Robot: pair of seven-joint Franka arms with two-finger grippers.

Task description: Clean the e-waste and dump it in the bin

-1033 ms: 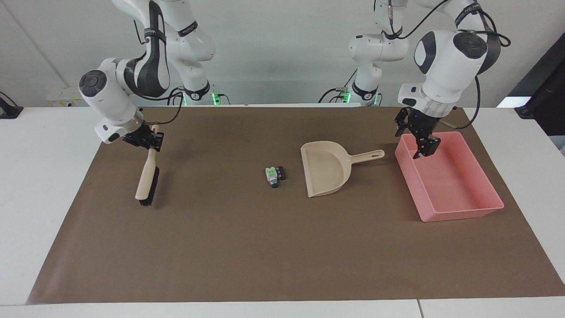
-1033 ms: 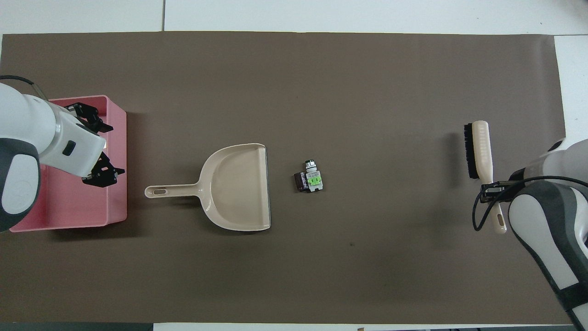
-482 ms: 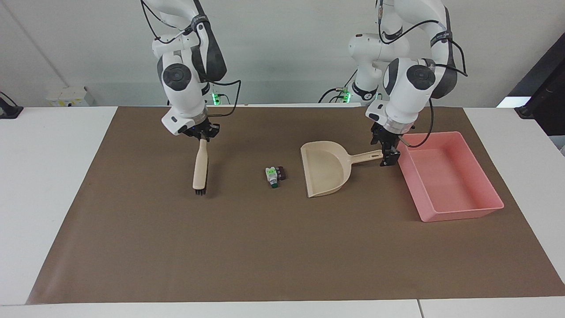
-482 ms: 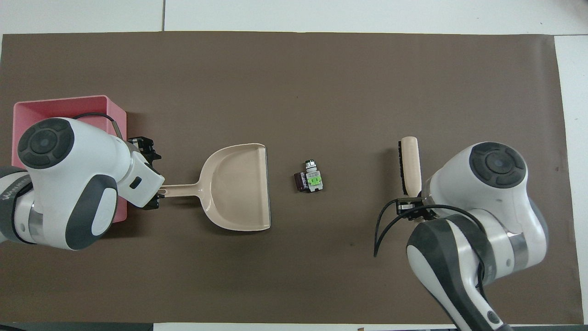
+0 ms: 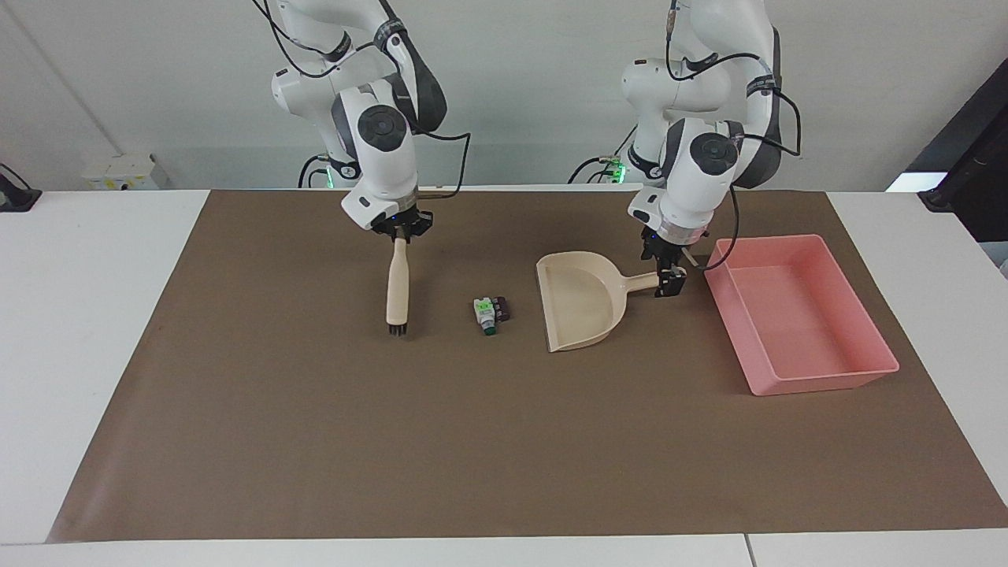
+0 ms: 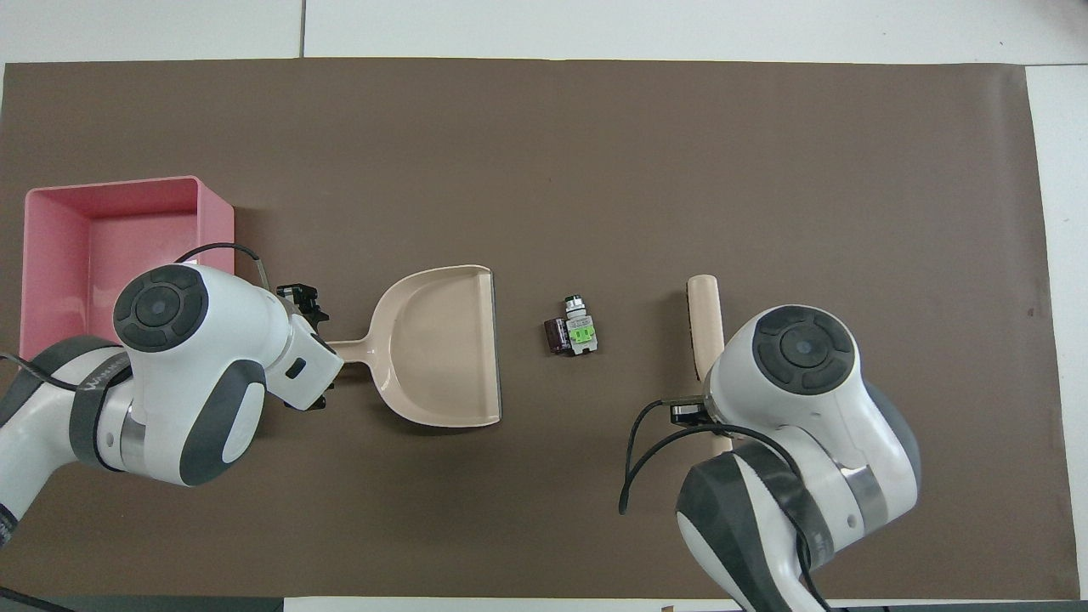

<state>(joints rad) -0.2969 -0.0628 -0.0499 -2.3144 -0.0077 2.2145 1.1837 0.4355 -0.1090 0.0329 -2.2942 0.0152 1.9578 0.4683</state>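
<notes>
Gripping the brush (image 5: 398, 285) by its handle, the right gripper (image 5: 402, 228) is dangling it at nine o'clock of the e-waste (image 5: 490, 313). At three o'clock, the left gripper (image 5: 666, 277) is straddling the dustpan (image 5: 583, 303) handle beside the bin (image 5: 854, 378); it is wide open, not clenched.

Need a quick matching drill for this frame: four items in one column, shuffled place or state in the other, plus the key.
Items:
1. brush
2. dustpan
3. e-waste
4. bin

Places or states:
A. loose on the mat, between brush and dustpan
B. hangs bristles down from the right claw
C. pink, at the left arm's end of the table
D. flat on the mat, the left claw at its handle

Pairs: 1-B, 2-D, 3-A, 4-C
</notes>
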